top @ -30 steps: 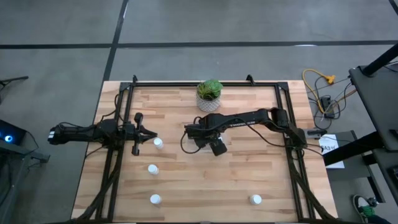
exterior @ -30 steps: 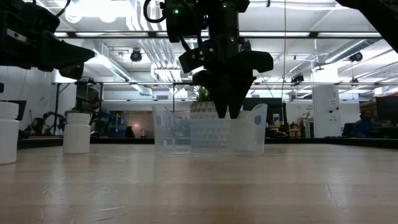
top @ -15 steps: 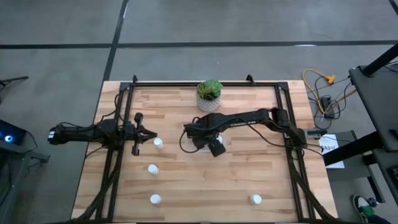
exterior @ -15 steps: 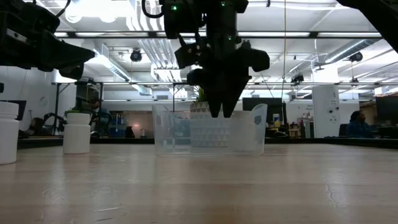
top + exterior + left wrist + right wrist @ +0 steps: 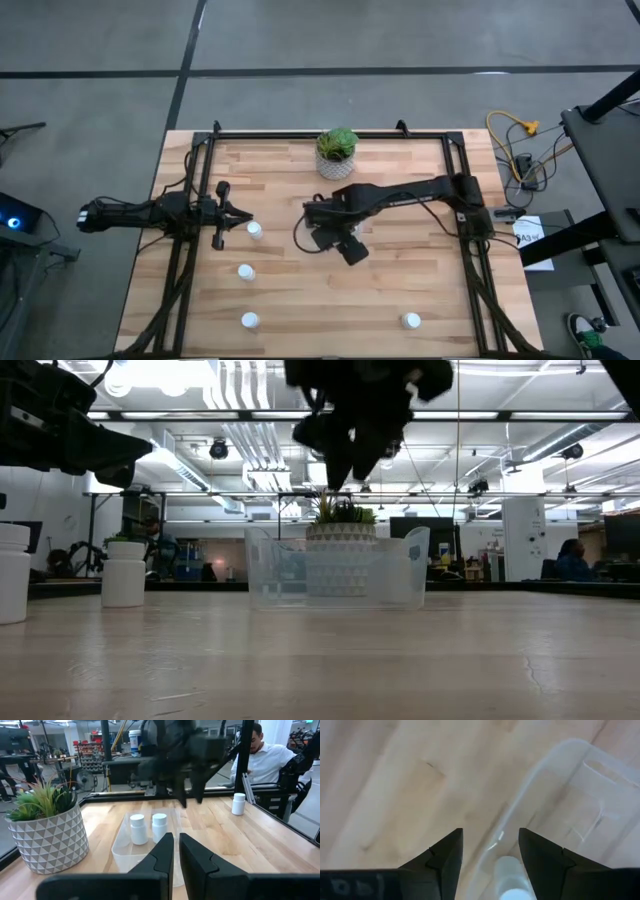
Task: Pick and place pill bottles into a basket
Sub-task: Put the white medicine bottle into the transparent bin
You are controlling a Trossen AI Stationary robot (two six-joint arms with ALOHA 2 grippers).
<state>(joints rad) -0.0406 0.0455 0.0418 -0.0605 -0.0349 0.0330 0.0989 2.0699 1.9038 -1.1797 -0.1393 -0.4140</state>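
The clear tray (image 5: 120, 852) stands mid-table, its wall also showing in the low view (image 5: 300, 575). Two white pill bottles (image 5: 138, 828) (image 5: 159, 826) stand upright inside it. My right gripper (image 5: 338, 470) hangs open and empty above the tray, fingers pointing down; in the right wrist view (image 5: 490, 852) one bottle cap (image 5: 512, 879) shows below it inside the tray wall (image 5: 555, 780). Several more bottles stand on the table: three at the left (image 5: 254, 230) (image 5: 246, 271) (image 5: 249, 320), one near right (image 5: 410, 320). My left gripper (image 5: 238, 212) waits shut at the left, beside the nearest bottle.
A white pot with a green plant (image 5: 337, 153) stands just behind the tray at the table's far side. A black frame (image 5: 300, 134) runs around the table. A person in a white shirt (image 5: 265, 755) sits beyond the table.
My right gripper has risen straight up out of the tray, from wall height to well above it, and drifted a little toward the table's near edge. The tray and the bottles have stayed put.
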